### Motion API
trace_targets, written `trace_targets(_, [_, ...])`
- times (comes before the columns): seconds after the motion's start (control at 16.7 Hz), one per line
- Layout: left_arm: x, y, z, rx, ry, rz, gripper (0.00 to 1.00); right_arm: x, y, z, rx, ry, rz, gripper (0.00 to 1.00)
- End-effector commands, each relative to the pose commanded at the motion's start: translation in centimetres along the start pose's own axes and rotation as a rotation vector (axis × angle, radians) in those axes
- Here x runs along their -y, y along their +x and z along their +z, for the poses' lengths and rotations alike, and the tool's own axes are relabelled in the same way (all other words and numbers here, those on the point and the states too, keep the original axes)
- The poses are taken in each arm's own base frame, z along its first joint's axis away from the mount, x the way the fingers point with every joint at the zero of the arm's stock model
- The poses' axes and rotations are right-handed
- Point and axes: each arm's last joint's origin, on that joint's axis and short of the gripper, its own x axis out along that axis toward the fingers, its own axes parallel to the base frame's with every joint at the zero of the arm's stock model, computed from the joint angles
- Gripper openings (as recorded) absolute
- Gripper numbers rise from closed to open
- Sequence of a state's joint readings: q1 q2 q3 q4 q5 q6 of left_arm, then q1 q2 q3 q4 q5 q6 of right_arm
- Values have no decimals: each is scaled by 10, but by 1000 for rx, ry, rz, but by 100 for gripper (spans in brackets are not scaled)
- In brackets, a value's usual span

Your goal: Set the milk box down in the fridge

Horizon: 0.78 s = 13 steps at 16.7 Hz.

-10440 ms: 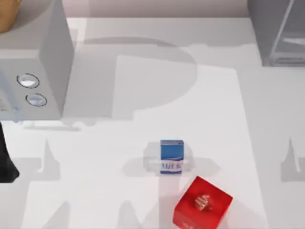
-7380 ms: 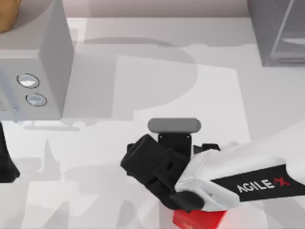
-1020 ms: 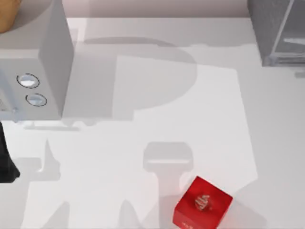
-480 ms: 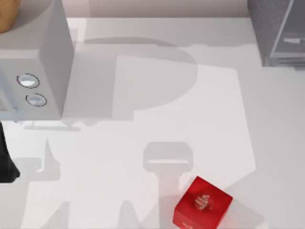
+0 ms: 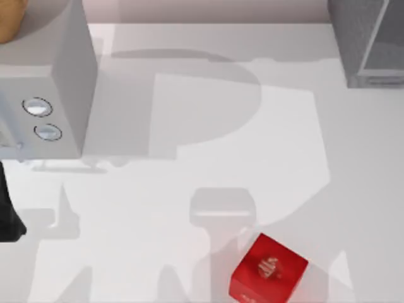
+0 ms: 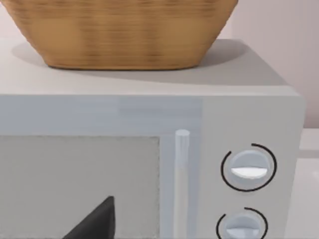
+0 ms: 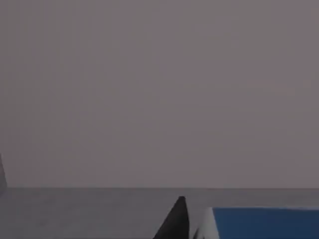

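Observation:
The milk box (image 7: 269,221) shows its blue top and white edge in the right wrist view, low down in front of a plain grey wall. My right gripper (image 7: 239,233) is shut on it, with one dark fingertip (image 7: 175,219) pressed against the carton's side and the other finger hidden. The fridge (image 5: 369,41) stands at the table's far right corner, and its inside is hard to make out from above. My left arm (image 5: 7,218) is parked at the table's left edge, and its dark fingertip (image 6: 97,219) points at the microwave.
A red cube (image 5: 268,270) with a white mark sits near the front edge, right of the middle. At far left stands a grey microwave (image 5: 47,82) with two round dials (image 6: 248,167), and a woven basket (image 6: 124,30) rests on top of it.
The milk box left the table after my right arm came down over it. Over the last second the shadows at the front right shifted and the fridge panel turned a flatter grey.

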<state>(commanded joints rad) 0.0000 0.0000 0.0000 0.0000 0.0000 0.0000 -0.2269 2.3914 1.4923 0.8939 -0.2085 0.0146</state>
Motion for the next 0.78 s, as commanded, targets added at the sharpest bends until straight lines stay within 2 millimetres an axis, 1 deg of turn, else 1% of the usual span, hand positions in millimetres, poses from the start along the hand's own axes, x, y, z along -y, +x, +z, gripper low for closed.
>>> trace_targets(0.18, [0,0,0,0,0,0,100,-1,17,5,-1,0,0,0])
trace_targets(0.48, [0,0,0,0,0,0,100,-1,19,5,-3,1,-3,0])
trace_targets(0.78, [0,0,0,0,0,0,100,-1,19,5,-3,1,-3,38])
